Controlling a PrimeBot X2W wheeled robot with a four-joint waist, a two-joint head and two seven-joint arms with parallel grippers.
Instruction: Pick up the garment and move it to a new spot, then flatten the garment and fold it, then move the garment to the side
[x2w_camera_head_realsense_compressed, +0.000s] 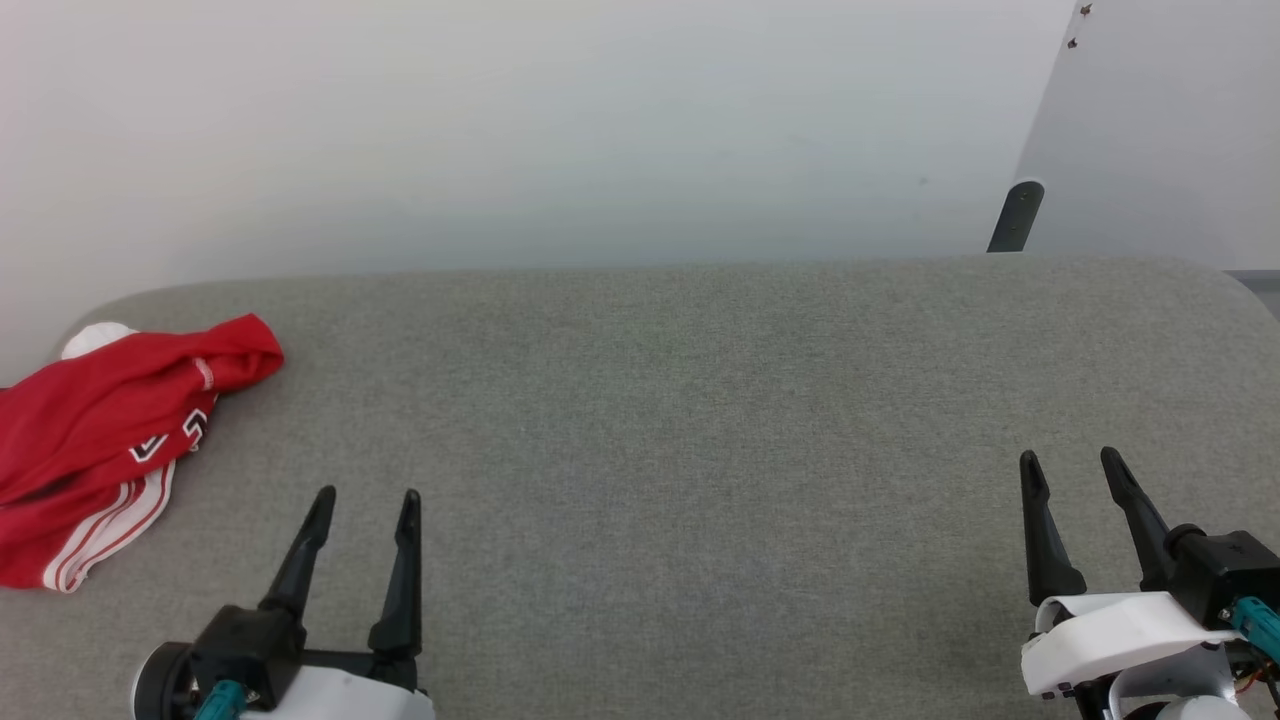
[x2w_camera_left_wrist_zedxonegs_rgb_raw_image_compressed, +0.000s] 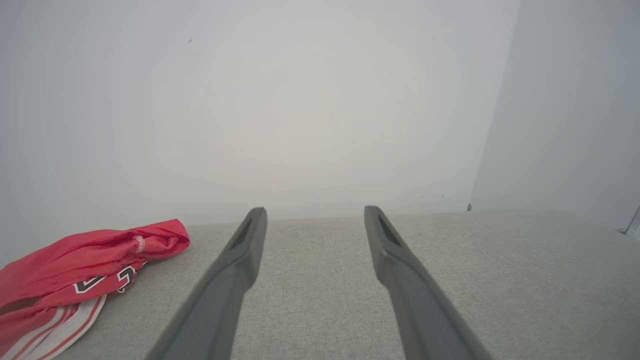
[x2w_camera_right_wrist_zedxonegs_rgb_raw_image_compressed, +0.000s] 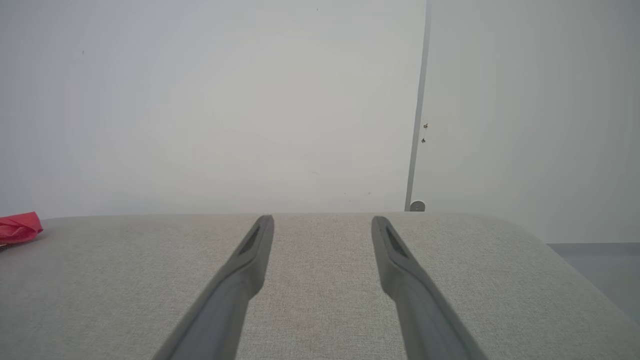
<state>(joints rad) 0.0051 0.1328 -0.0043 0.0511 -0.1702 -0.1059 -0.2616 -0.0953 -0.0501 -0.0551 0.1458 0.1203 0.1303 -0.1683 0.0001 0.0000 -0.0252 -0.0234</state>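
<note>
Two grippers gape empty: left gripper (x2w_camera_head_realsense_compressed: 367, 492), right gripper (x2w_camera_head_realsense_compressed: 1069, 453). The garment (x2w_camera_head_realsense_compressed: 100, 440) (crumpled) hugs the left edge of the table (x2w_camera_head_realsense_compressed: 700, 450).

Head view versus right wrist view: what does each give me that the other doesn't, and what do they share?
Head view adds the left gripper, fingers apart, and the garment crumpled at the left end of the grey fabric surface, its black-and-white print and white striped trim visible. Right wrist view adds a low, close look along the right gripper, its fingers apart above bare fabric. Shared: the right gripper, some red of the garment, the surface, the pale wall.
</note>
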